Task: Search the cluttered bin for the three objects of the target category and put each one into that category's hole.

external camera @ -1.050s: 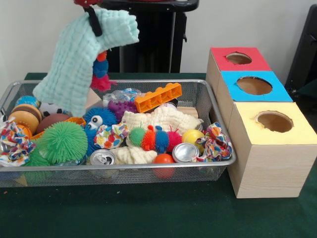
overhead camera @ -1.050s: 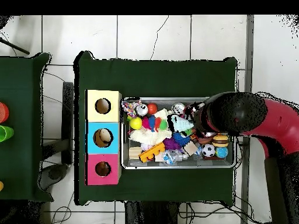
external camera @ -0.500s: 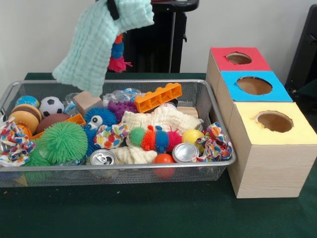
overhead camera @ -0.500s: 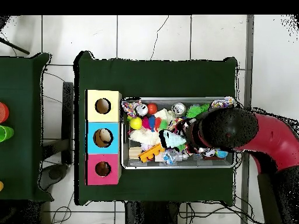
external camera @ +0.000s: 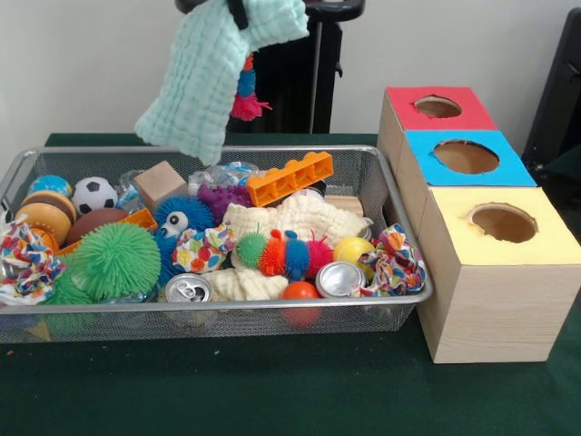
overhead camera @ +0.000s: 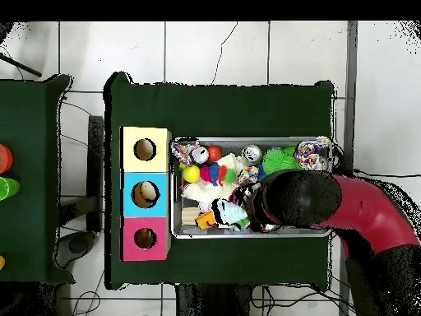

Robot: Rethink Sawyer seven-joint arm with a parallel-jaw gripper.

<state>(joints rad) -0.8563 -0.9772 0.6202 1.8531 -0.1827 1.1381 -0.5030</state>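
Look at your wire bin [external camera: 399, 227] first: it's packed. A green spiky ball [external camera: 115, 261] sits at the front beside a crushed can [external camera: 188, 289], with a second can [external camera: 339, 278] further along the front rail next to an orange ball [external camera: 300, 292]. A rainbow spiky caterpillar [external camera: 283, 252] lies across a cream knitted cloth [external camera: 300, 218], a yellow ball [external camera: 353, 250] sits beside it, and patterned scrunchies [external camera: 392, 262] are tucked into the corners. Behind those you've got an orange toy brick [external camera: 290, 178], a wooden cube [external camera: 160, 183], a blue googly-eyed ball [external camera: 180, 218] and a small soccer ball [external camera: 91, 193].

Beside the bin stand three wooden boxes in a row, each with a round hole on top: yellow [external camera: 505, 232], blue [external camera: 465, 157] and red [external camera: 436, 107]. From overhead, something pale shows inside the blue box's hole.

Now the mint green cloth [external camera: 211, 77]: it's in the air above the bin's back rail, pinched at its top by your gripper [external camera: 238, 13], hanging down in a waffle-textured fold. A second spiky toy [external camera: 245, 91], blue and pink, dangles behind it.

Dark green felt [external camera: 272, 391] covers the table; the overhead view shows white floor tiles [overhead camera: 205, 49] around it.
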